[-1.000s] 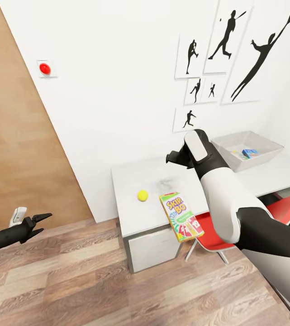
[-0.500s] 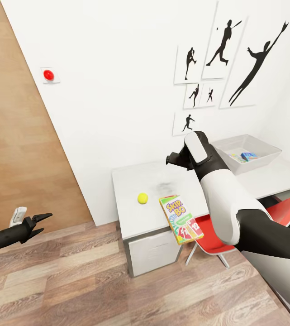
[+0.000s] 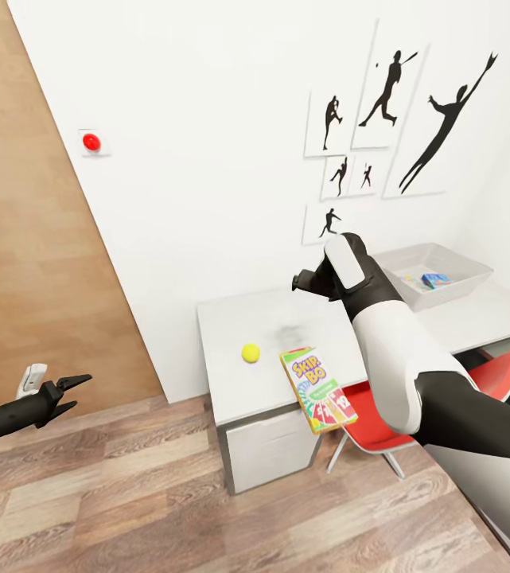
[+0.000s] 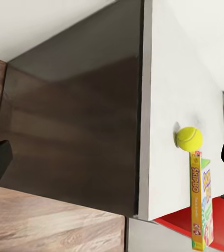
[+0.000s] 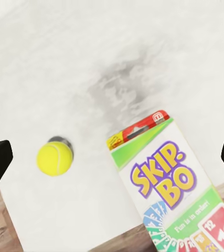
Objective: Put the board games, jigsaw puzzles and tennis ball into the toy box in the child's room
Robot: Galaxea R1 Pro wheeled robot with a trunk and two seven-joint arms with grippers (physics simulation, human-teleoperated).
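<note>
Since a second ago the head camera has shifted a little, so the wall pictures (image 3: 382, 135) and red wall knob (image 3: 91, 142) sit differently in the picture; both arms hold the same poses. The right gripper (image 3: 309, 280) hovers above the white table (image 3: 239, 382), its fingers spread apart and grasping nothing. The left gripper (image 3: 70, 394) hangs low over the wood-plank floor (image 3: 127, 501), well apart from the table, fingers likewise released and empty. On the table lies the tennis ball (image 3: 251, 352), and near it the green Skip-Bo board game (image 3: 317, 388), whose lower end juts over the table's front edge above a red chair (image 3: 390, 414). Farther along the table stands the grey toy box (image 3: 402, 261), with small colourful items inside; what they are cannot be told.
</note>
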